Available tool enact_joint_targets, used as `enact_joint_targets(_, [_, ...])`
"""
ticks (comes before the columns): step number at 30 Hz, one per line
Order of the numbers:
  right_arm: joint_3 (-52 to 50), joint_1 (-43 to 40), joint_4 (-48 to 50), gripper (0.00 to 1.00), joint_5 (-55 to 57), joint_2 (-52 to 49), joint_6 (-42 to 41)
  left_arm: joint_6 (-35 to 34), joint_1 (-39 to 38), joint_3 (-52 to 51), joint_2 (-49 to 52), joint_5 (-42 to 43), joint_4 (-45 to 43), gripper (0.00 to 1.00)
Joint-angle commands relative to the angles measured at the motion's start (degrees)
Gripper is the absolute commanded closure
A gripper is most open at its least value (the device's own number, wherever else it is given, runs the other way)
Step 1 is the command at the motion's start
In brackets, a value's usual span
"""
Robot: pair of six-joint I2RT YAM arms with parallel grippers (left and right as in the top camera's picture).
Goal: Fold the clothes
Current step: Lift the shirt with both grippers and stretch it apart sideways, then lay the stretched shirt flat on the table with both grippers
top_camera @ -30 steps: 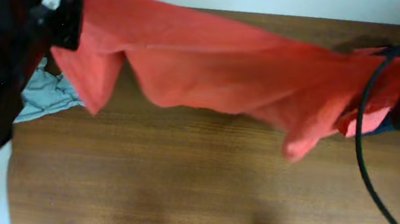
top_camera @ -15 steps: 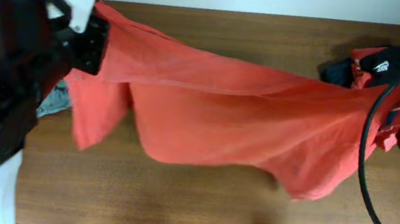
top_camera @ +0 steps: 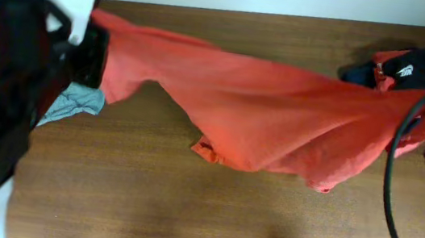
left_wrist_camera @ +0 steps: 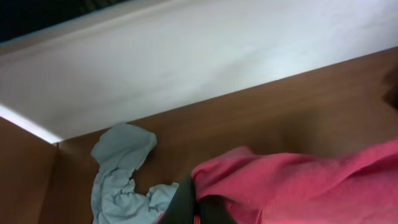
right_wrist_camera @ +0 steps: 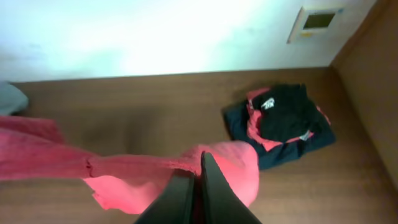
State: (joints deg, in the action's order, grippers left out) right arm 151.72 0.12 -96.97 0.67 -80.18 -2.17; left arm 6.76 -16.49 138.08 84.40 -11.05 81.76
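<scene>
My left gripper (left_wrist_camera: 196,208) and right gripper (right_wrist_camera: 198,186) are both clenched on the orange T-shirt (top_camera: 277,119), which is stretched between them over the table (top_camera: 185,213). A grey shirt (top_camera: 76,102) lies beside its left end, and a dark pile (top_camera: 401,67) of clothes lies near its right end.

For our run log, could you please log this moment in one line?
left gripper: shut on T-shirt | right gripper: shut on T-shirt | T-shirt: stretched between, unfolded

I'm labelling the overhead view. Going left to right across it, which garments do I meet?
pale grey-blue shirt → orange-red T-shirt → pile of black, red and navy clothes
</scene>
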Motion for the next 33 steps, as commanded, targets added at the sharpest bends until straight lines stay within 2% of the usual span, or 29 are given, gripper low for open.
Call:
enact_joint_targets(1, [0.9,-0.6,-0.3,0.96,-2.0,3.4,-0.8,-1.8,-1.0,1.5,-4.0,-1.4,0.9,0.99])
enact_joint_targets(9, [0.9,-0.6,-0.3,0.96,-3.1,6.5,-1.3,-2.9,-1.0,1.5,-8.3,-1.5,1.8,1.0])
enact_joint_targets(14, [0.8,-0.6,-0.3,0.96,-3.1,3.8,-1.3,-3.4,-1.0,1.5,-5.9,-3.4,1.6,1.0])
enact_joint_targets(22, [0.8,-0.5,-0.3,0.96,-3.5,-10.1,0.3,-3.8,-0.3,1.5,7.7,-10.3,0.4,1.0])
enact_joint_targets(33, [0.8,-0.5,4.0,0.96,-4.9,-33.4,3.3,-5.5,8.4,1.5,29.7,-4.0,-8.5,1.0])
